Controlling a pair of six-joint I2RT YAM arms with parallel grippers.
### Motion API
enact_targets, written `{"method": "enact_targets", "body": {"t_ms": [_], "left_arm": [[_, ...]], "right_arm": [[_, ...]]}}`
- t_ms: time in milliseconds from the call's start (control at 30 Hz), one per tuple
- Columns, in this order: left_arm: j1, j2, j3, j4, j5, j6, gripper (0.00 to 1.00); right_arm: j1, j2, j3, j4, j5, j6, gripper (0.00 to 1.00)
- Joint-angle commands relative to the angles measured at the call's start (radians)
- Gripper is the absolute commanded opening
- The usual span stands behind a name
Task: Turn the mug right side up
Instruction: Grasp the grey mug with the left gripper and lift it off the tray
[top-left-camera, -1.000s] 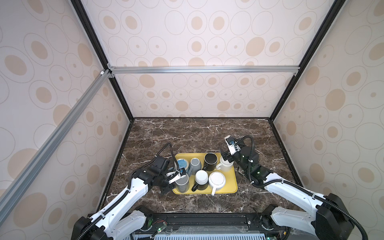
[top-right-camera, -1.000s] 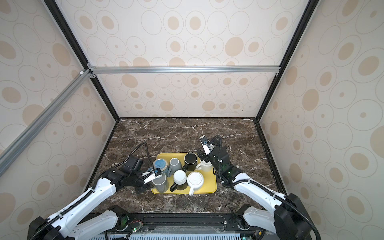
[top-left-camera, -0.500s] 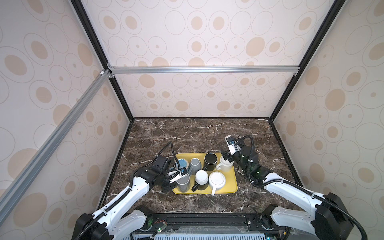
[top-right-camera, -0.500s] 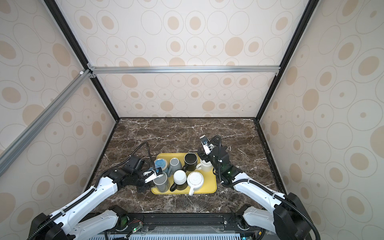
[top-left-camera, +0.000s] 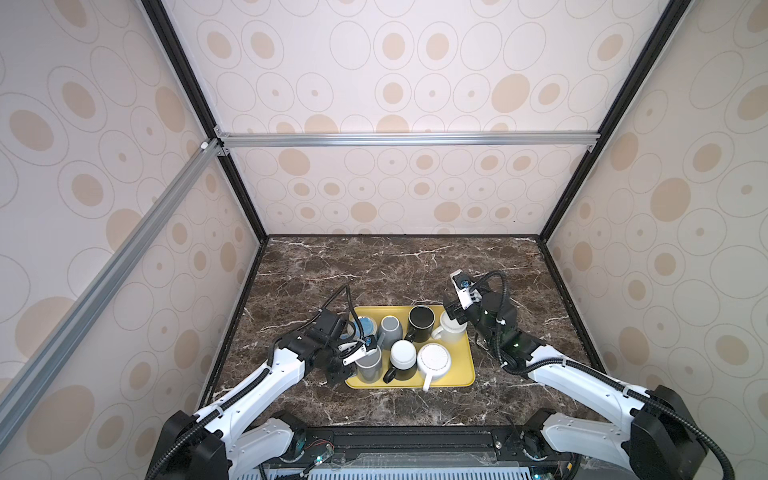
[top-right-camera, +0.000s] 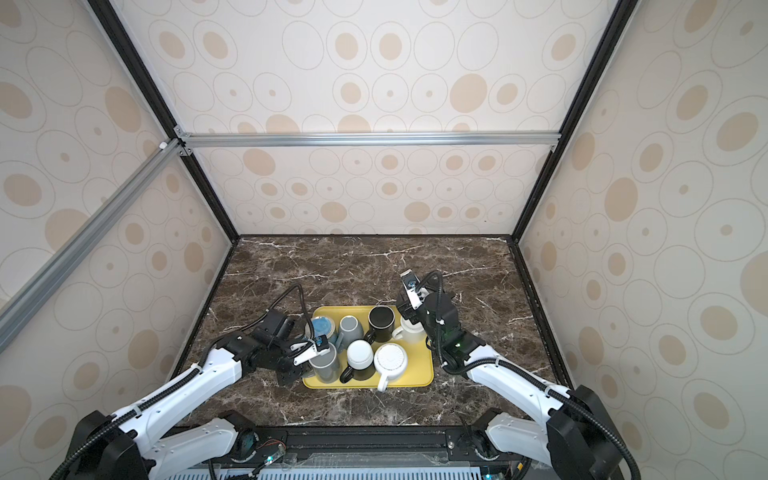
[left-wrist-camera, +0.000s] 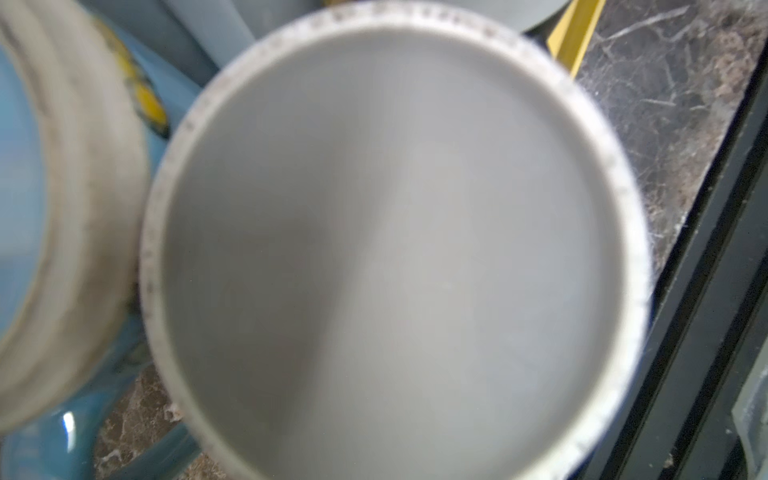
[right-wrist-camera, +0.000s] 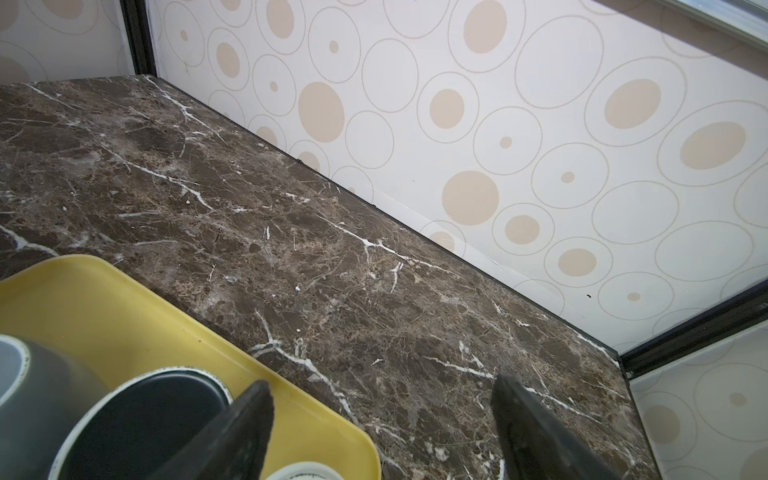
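Overhead view of 2 robot arms at a yellow tray holding 7 mugs on a dark marble table.

The left gripper sits low at the tray's near corner with its jaws drawn together. The gray mug stands just beside it, on the side toward the tray's middle. Whether the jaws pinch the mug's handle is hidden. In the left wrist view the mug's flat base and pale unglazed foot ring fill the frame.

The gray mug is upside down: mouth on the tray, base facing up, long axis vertical. Its handle shows in no view, so its direction cannot be told. A blue mug, also base up, stands just beside it, farther from the gripper's arm.

The right gripper hovers at the tray's far corner with its jaws wide apart, holding nothing; a black mug is just beside 1 finger.

The step in hand looks like securing the gray mug. To do it well, confirm a firm hold, lift straight up until clear of the blue mug, then roll the wrist a half turn about a level axis. Set the base flat on the tray before letting go. A loose pinch would probably let the mug swing.
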Motion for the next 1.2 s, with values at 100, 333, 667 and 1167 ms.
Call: {"method": "enact_targets", "body": {"t_ms": [100,333,667,1167], "left_arm": [[-0.005,-0.021,-0.001,-0.002,-0.031,0.024,0.0],[-0.01,-0.083,0.04,-0.041,0.016,0.021,0.0],[-0.048,-0.086,0.147,-0.13,0.07,-0.02,0.0],[-0.066,-0.018,0.404,-0.166,0.051,-0.192,0.0]], "right_arm": [[0.007,0.007,-0.007,0.006,0.013,-0.006,0.85],[0.007,-0.002,-0.006,0.003,-0.002,0.011,0.85],[0.007,-0.015,0.009,-0.024,-0.004,0.061,0.85],[0.007,0.038,0.091,-0.097,0.023,0.107,0.82]]}}
